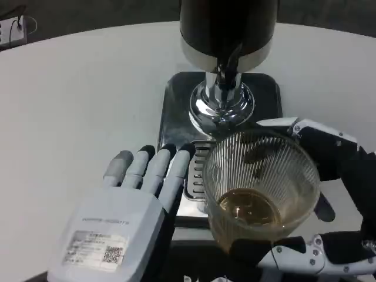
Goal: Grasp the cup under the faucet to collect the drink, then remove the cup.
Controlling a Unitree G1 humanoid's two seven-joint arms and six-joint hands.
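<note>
Head view. The cup (261, 188), a clear ribbed glass, sits in the lower right of the frame, held by the right hand (329, 200): one finger curves around its far upper rim, another wraps its base at the bottom edge. Amber liquid fills only the bottom of the cup. The left hand (126, 217) lies lower left, palm down, holding nothing, fingers extended side by side, tips just beside the cup's left wall. The dispenser (226, 35) stands at upper centre on a dark drip tray (176, 117); its faucet (226, 73) is above the cup in the frame.
</note>
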